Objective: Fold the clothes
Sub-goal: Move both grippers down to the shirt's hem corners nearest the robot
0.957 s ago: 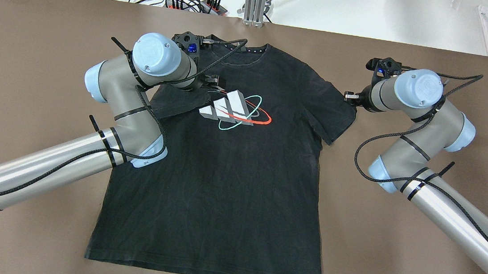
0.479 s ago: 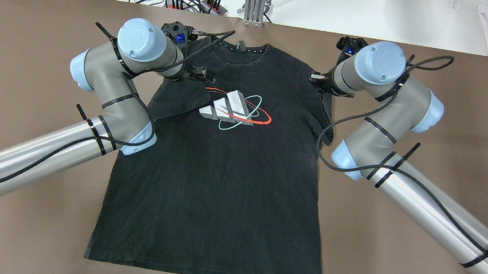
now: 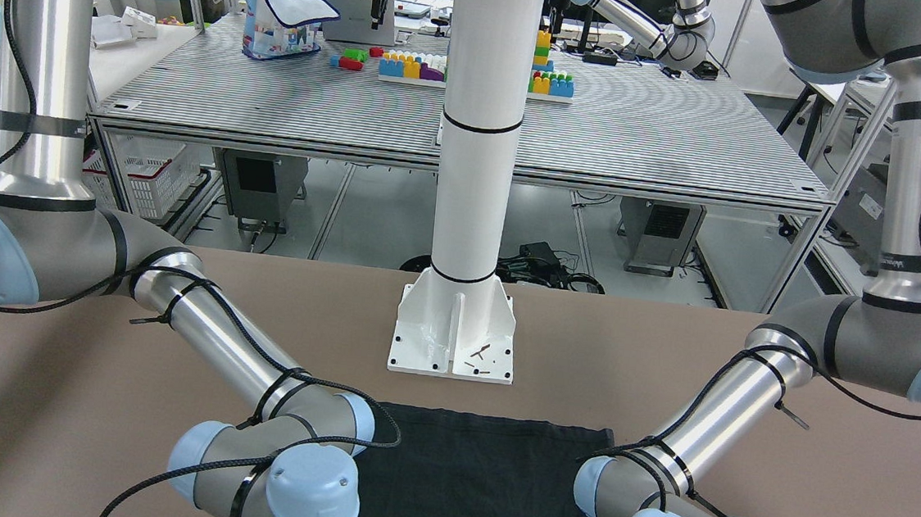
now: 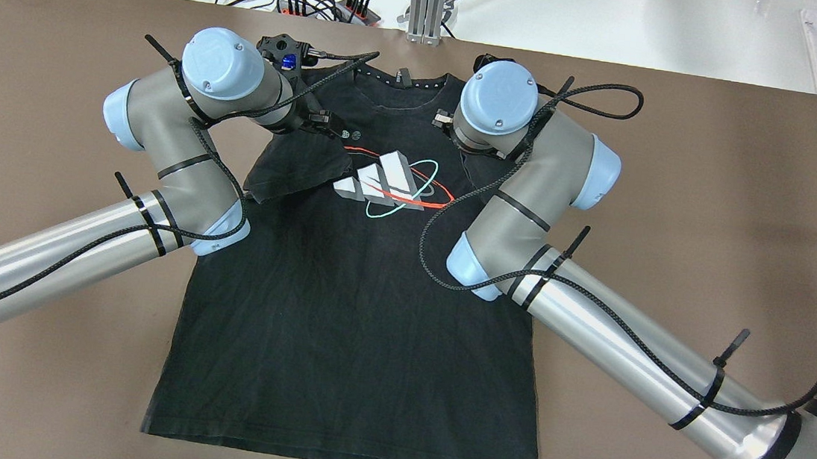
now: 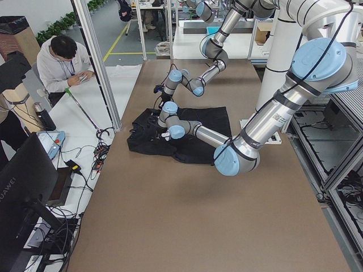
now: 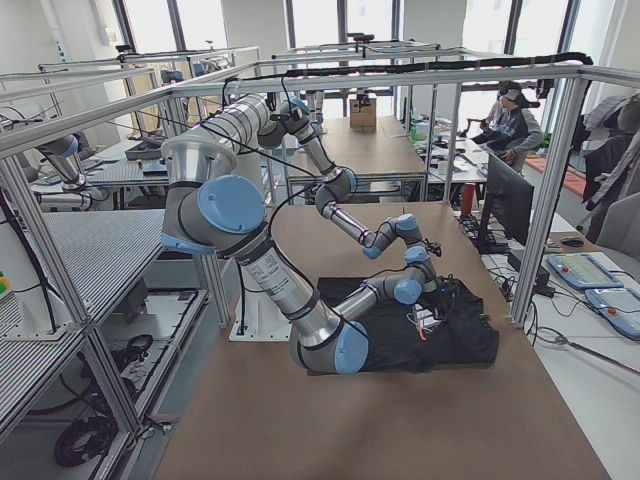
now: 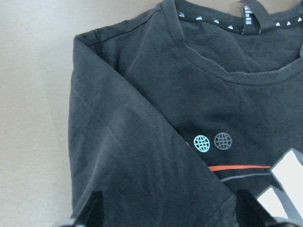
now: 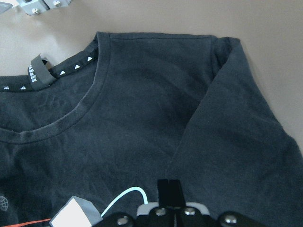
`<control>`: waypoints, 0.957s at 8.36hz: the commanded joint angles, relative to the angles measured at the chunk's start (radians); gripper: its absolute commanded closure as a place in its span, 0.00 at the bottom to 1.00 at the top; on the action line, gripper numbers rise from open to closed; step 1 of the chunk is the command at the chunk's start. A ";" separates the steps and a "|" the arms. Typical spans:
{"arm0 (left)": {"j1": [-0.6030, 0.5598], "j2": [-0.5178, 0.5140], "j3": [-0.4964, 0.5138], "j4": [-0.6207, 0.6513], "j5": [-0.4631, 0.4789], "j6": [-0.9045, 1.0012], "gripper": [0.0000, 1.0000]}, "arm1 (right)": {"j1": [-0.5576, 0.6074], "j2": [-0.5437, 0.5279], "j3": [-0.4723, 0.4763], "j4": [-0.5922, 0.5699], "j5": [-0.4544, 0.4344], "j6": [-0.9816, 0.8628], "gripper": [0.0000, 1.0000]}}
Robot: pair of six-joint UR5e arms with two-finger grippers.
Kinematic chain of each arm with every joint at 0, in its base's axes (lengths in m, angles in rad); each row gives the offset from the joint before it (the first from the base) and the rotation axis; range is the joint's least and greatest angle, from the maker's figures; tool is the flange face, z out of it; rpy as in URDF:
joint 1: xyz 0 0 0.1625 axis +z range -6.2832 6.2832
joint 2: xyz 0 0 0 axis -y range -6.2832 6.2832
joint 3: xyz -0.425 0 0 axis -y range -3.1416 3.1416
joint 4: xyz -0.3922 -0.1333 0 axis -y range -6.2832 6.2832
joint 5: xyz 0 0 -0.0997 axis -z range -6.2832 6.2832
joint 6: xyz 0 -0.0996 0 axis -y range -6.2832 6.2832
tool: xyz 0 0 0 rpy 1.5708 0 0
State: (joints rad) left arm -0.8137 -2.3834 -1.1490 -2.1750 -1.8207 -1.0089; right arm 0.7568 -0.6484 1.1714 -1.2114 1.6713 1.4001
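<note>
Since the earlier frame the right gripper [image 8: 169, 183] has swept inward across the clothes [image 4: 355, 314], carrying the right sleeve [image 8: 236, 132] over onto the chest, while the left gripper [image 7: 170, 201] has drifted only a little outward. The clothes, a black T-shirt, lie spread on the brown tabletop [image 4: 680, 211] just in front of the white pole base [image 3: 455, 332], with the hem nearest the base and the collar [image 4: 407, 83] at the end farthest from it. Both grippers are at that far end. The right fingers [image 8: 169, 189] are pressed narrowly together, pinching the edge of the folded-in right sleeve. The left fingers [image 7: 94, 210] stand wide apart and hold nothing; they hang over the left sleeve [image 7: 123, 156], which lies folded onto the chest.
</note>
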 commanded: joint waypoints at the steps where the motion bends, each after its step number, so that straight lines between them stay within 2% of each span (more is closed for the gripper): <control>1: 0.001 0.007 0.000 -0.002 0.000 0.001 0.00 | -0.057 0.018 -0.042 -0.004 -0.111 0.025 0.99; 2: 0.001 0.009 0.000 -0.003 0.000 0.001 0.00 | -0.063 0.010 -0.044 -0.004 -0.128 0.010 0.12; 3: 0.001 0.007 -0.002 -0.005 0.000 0.001 0.00 | -0.074 0.003 -0.038 -0.004 -0.127 -0.015 0.06; 5: 0.001 0.009 -0.033 0.000 0.003 0.000 0.00 | -0.074 -0.046 0.023 -0.005 -0.116 -0.075 0.06; 6: 0.002 0.036 -0.081 0.001 0.006 -0.013 0.00 | -0.076 -0.109 0.096 -0.007 -0.116 -0.099 0.05; 8: 0.016 0.154 -0.255 0.001 0.014 -0.098 0.00 | -0.126 -0.260 0.302 -0.022 -0.114 -0.102 0.05</control>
State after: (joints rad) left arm -0.8071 -2.3266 -1.2587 -2.1746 -1.8134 -1.0323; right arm 0.6723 -0.7788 1.2986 -1.2183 1.5556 1.3066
